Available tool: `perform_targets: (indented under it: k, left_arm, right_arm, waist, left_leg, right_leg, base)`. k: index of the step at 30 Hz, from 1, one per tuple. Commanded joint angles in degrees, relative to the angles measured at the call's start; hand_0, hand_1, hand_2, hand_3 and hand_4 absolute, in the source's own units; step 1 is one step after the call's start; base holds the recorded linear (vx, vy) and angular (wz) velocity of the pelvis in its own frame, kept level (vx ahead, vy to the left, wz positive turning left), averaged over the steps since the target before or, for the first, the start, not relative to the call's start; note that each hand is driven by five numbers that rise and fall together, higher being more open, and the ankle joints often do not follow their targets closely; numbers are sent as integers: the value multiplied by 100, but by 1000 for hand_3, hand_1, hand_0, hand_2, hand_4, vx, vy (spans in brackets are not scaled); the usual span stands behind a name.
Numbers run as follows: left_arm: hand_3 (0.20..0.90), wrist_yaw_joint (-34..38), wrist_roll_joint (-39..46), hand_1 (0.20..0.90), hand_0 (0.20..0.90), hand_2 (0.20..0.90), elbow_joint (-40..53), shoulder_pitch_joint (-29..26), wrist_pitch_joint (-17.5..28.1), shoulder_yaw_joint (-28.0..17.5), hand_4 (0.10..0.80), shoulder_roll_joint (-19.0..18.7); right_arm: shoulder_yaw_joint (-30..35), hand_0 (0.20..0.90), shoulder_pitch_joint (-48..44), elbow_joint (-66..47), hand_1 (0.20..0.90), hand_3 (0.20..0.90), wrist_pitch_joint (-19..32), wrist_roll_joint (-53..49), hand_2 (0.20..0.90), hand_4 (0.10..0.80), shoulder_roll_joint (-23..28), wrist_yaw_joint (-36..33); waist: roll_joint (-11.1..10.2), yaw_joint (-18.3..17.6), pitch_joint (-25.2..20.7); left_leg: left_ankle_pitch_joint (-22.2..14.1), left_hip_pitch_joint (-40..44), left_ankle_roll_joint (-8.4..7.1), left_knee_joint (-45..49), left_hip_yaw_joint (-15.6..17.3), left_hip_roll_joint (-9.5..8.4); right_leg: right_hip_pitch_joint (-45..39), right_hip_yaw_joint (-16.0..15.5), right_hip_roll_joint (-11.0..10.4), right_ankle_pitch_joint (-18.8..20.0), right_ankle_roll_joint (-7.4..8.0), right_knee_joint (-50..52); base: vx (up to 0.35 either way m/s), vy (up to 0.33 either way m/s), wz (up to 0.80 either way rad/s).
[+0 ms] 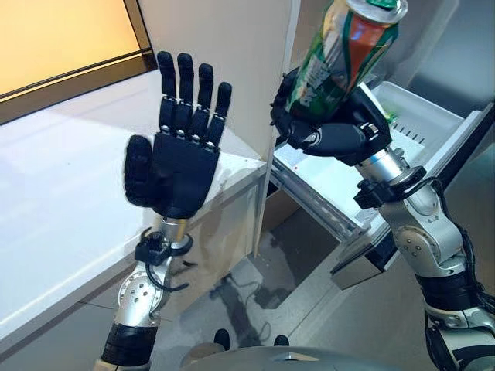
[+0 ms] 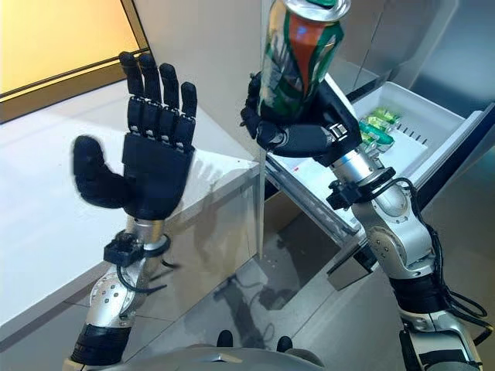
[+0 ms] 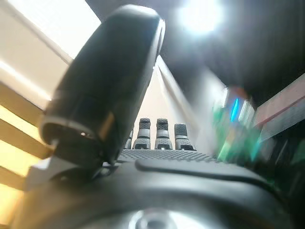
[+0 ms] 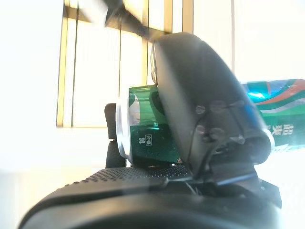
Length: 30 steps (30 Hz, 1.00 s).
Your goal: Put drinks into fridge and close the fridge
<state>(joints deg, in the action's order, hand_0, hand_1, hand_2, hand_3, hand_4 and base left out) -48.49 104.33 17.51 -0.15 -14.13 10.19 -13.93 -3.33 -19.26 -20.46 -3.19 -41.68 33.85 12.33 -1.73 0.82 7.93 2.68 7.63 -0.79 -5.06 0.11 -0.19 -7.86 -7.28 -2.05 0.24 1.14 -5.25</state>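
Note:
My right hand [image 1: 332, 137] is shut on a green and orange can [image 1: 348, 54] and holds it upright, high in the air, beside the open fridge. The can [image 4: 157, 131] also shows in the right wrist view, clasped between thumb and fingers. My left hand [image 1: 176, 162] is raised with straight fingers, palm facing me, empty, above the white counter's corner. The fridge drawer [image 1: 433, 116] stands open at the right, behind and below the held can. It holds green drinks [image 2: 379, 127].
A white counter [image 1: 69, 201] runs along the left, its corner under my left hand. A tall white panel [image 1: 240, 69] stands between the counter and the fridge. A window [image 1: 62, 39] lies behind the counter. Grey floor [image 1: 309, 309] lies below.

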Motion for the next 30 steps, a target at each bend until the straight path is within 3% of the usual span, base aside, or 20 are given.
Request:
perform_targets:
  k: [1,6,10,12,16,19,23,30]
  left_arm:
    - [900,-388,867,900,900,900,366,-222,-334,438,800,-96]
    - [900,106,867,900,900,900,-34,242,-310,482,800,200]
    - [900,310,855,900,900,900,-906,915,-986,45,800,379]
    - [900,-51,117,900,900,900,-1608,1223,-1371,-101,800,513]
    - [900,-729,-1439,900,900,900,-3046,1624,-1531,-333,800,694]
    - [900,-850,-2296,900,900,900,-3897,1686,-1244,-514,800,723]
    - [900,-315,-2856,900,900,900,-4645,1636,-659,-664,800,689]
    - [900,477,-3876,900,900,900,-5416,1452,338,-602,800,448]
  right_arm:
    - [863,300,-351,-623,300,200,804,-306,300,100,114,-256]
    - [1272,300,208,-590,300,200,843,-358,300,100,106,-6]
    - [1851,300,846,-523,300,200,876,-584,300,100,119,337]
    - [2149,300,1165,-482,300,200,912,-763,300,100,208,418]
    - [2589,300,1710,-321,300,200,1008,-911,300,100,307,470]
    - [2752,300,1881,-179,300,200,1069,-859,300,100,400,452]
    - [2790,300,1892,37,300,200,1087,-628,300,100,627,406]
    - [2477,300,1175,492,300,200,527,-436,300,100,1158,133]
  waist:
    - [-70,-196,-616]
    - [-97,-278,-572]
    - [-153,-275,-539]
    - [-187,-274,-527]
    - [-211,-356,-529]
    - [-210,-441,-532]
    - [-213,-508,-551]
    - [-260,-490,-580]
  left_leg:
    - [-619,-35,63,6,-115,-182]
    - [-662,-36,59,6,-20,-163]
    - [-649,-83,47,6,49,-147]
    - [-640,-117,38,6,98,-136]
    - [-684,-125,38,6,252,-105]
    - [-702,-118,56,6,349,-101]
    - [-698,-130,70,6,430,-111]
    - [-667,-177,63,6,529,-91]
  right_leg:
    - [125,132,26,56,269,86]
    - [148,211,56,62,295,67]
    - [184,244,77,90,310,38]
    - [218,239,75,109,331,28]
    - [268,294,86,94,382,36]
    - [303,373,101,106,403,40]
    - [348,485,122,137,431,37]
    - [434,536,154,189,459,25]
  base:
    - [-12,13,-13]
    - [-8,-2,-11]
    - [-40,-26,-7]
    - [-40,-22,-4]
    - [-18,-5,-7]
    - [-3,9,-12]
    - [6,9,-23]
    - [20,4,-16]
